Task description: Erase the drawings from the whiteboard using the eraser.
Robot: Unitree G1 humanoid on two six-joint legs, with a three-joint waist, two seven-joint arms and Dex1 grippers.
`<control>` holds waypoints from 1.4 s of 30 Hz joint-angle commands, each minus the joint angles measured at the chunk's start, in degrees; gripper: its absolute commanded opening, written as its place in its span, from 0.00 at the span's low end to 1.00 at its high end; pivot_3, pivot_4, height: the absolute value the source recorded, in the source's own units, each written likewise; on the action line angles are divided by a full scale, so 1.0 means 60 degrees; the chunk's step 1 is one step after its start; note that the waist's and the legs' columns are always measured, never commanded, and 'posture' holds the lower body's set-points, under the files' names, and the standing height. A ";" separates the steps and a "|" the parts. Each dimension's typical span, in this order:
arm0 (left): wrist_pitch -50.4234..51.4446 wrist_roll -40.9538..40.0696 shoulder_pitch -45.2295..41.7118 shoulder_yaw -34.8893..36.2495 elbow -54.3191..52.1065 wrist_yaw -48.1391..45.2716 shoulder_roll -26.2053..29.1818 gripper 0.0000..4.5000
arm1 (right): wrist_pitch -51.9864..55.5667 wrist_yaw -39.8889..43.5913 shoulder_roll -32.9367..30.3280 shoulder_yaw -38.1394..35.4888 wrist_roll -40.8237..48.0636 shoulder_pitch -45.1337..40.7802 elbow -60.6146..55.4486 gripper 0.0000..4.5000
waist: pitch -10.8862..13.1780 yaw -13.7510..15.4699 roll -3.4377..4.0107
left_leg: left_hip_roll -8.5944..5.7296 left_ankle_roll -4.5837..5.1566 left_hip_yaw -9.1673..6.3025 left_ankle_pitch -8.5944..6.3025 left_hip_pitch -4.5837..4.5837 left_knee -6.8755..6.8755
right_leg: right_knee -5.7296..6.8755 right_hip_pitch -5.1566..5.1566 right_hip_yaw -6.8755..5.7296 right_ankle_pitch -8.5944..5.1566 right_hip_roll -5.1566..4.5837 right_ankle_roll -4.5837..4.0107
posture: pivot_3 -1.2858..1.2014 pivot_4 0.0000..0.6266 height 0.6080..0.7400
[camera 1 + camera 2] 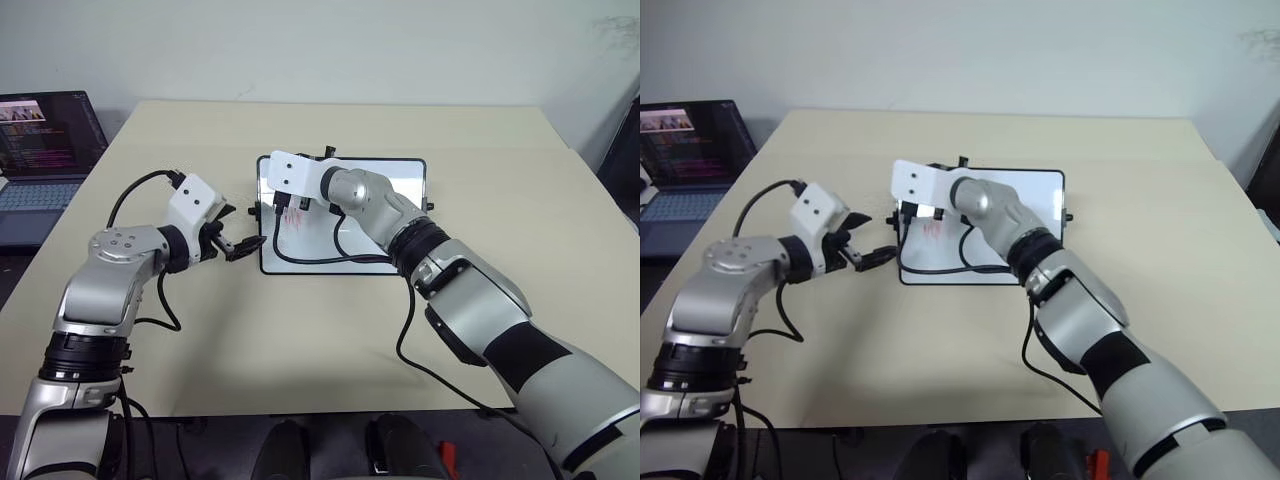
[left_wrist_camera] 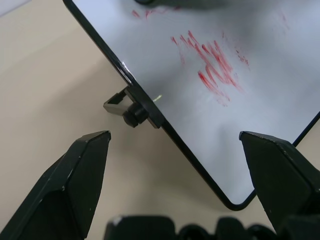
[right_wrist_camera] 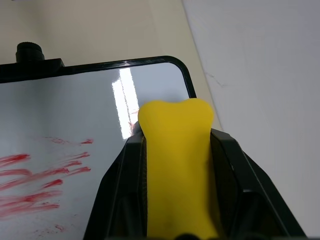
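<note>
Right tool (image 3: 177, 165) clamps the yellow eraser (image 3: 176, 150) over the whiteboard (image 1: 400, 215) at the worktop's (image 1: 300, 330) centre, hiding part of the red drawings (image 2: 212, 67); left tool (image 2: 175, 145) gapes empty at the board's nine o'clock edge

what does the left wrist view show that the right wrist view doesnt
Left wrist view: the left gripper with its black fingers spread apart, one on each side of the whiteboard's rounded corner, plus a small black knob on the frame's edge.

Right wrist view: the yellow eraser squeezed between the right gripper's fingers, held over the board near another rounded corner, and a black knob on the frame there.

Both: the glossy white board, its thin black frame, the red drawings and the beige table.
</note>
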 commanded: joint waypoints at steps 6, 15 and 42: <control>-0.0190 0.0113 -0.0196 0.0017 -0.0252 -0.0032 -0.0027 1.00 | -0.0459 -0.0503 0.0512 -0.0109 -0.0483 -0.0686 0.0604 0.30 | 0.0001 -0.0008 0.0001 | 0.0000 -0.0001 0.0000 0.0000 -0.0001 -0.0002 | -0.0001 -0.0001 0.0001 0.0000 0.0000 0.0000 | 0.52 0.24 1.00; -0.0221 0.0105 -0.0186 -0.0009 -0.0280 -0.0039 -0.0039 1.00 | -0.0377 -0.0367 0.0075 -0.0033 -0.0985 -0.0522 0.0973 0.30 | 0.0001 0.0012 0.0001 | -0.0003 -0.0002 -0.0001 0.0000 -0.0001 -0.0001 | 0.0001 0.0000 -0.0001 0.0000 -0.0005 0.0000 | 0.52 0.24 1.00; -0.0448 0.0230 -0.0500 -0.0263 0.0155 -0.0306 -0.0255 1.00 | 0.0181 0.0848 -0.0987 0.0191 -0.1406 0.0890 -0.0907 0.29 | -0.0005 0.0026 -0.0007 | -0.0022 -0.0001 -0.0010 0.0012 0.0085 0.0025 | 0.0106 0.0054 -0.0006 -0.0001 -0.0012 -0.0002 | 0.52 0.24 1.00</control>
